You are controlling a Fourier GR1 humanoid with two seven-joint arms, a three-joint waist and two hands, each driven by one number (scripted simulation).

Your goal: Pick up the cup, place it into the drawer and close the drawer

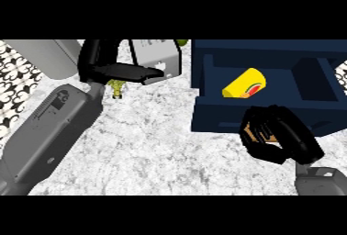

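Left hand (115,69) hovers at the table's (156,147) far left, fingers straight, holding nothing; yellow cup (244,85) lies on its side inside the open navy drawer (210,117); right hand (279,135), fingers curled and empty, sits at the drawer front, apparently ready to push it closed

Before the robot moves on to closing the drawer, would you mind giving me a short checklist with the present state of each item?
1. Cup inside the drawer: ok, it lies on its side in the open compartment.
2. Right hand clear of the cup: ok, apart from it, at the drawer's front.
3. Right hand holds nothing: ok, fingers curled, nothing in them.
4. Drawer closed: not ok, it is open.
5. Left hand out of the drawer's way: ok, off to the drawer's left.
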